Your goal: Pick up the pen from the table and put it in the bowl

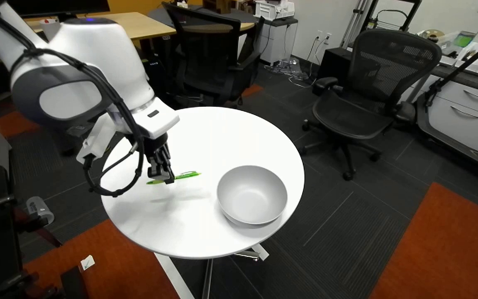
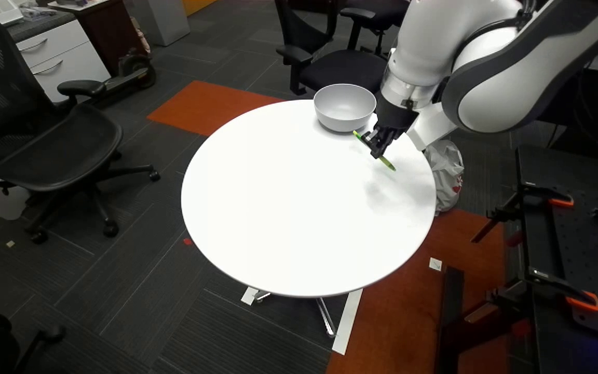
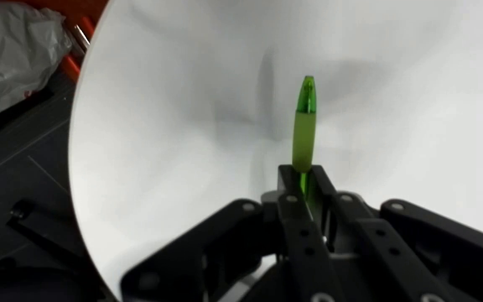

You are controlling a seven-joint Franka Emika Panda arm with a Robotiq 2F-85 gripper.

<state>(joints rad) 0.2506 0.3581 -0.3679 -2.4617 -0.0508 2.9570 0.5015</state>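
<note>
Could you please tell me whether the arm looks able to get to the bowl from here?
Probably yes: the gripper holds the pen above the table, the bowl sits nearby, open side up, and nothing visible stands between gripper and bowl.

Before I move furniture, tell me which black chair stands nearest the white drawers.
In an exterior view, the mesh chair at the picture's right: it stands by the white drawers, while the black chair near the wooden desk is farther off.
</note>
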